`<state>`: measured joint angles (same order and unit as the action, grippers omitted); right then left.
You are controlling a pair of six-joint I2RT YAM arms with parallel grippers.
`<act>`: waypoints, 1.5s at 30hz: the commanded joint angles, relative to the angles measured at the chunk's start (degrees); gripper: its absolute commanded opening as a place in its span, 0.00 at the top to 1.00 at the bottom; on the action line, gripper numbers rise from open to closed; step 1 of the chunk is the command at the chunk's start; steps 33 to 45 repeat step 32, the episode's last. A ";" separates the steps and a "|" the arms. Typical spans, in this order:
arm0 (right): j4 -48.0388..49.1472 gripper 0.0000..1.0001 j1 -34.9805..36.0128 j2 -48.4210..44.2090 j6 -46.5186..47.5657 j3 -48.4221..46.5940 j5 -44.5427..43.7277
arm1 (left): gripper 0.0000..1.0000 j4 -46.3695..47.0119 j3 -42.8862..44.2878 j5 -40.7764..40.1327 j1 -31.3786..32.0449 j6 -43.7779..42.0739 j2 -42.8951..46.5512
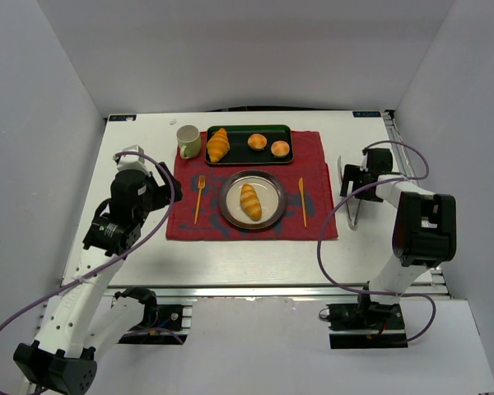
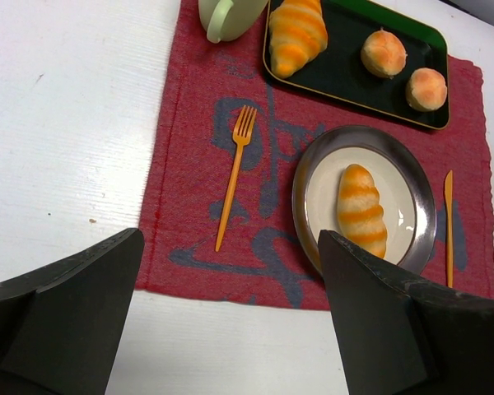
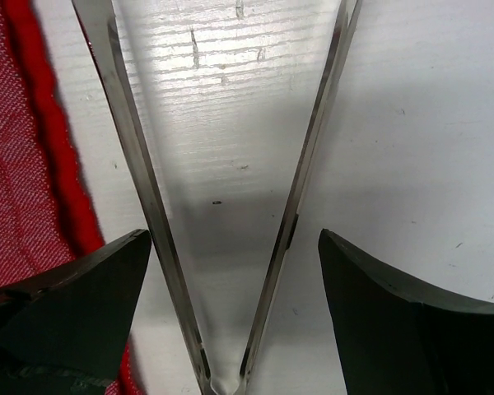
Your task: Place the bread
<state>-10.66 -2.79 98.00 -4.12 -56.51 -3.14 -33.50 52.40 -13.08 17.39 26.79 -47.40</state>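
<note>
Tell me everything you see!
bread: one, golden-orange, on plate
plate: one, silver, mid-cloth
croissant: one, golden, tray's left
buns: two, orange, tray's right
tray: one, black, cloth's back
mug: one, pale green, left of tray
fork: one, orange, left of plate
knife: one, orange, right of plate
tongs: one, metal, right of cloth
cloth: one, red, on table
left arm: one, black-white, left of cloth, jaws open
right arm: one, black-white, over tongs, jaws open
</note>
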 commanded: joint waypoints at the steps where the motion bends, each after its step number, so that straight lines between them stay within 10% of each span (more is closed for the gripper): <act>1: -1.65 0.11 -0.20 -4.20 -0.19 -2.90 0.32 | 0.02 -1.40 1.83 -0.37 0.19 -0.51 1.25; 20: -12.46 0.11 1.47 -45.95 -6.69 5.35 27.39 | 0.02 -1.14 2.62 -1.07 0.19 -0.33 0.91; 45: -14.92 0.10 1.73 -47.46 -3.80 4.31 29.50 | 0.02 0.10 2.71 -0.28 0.19 0.28 -0.06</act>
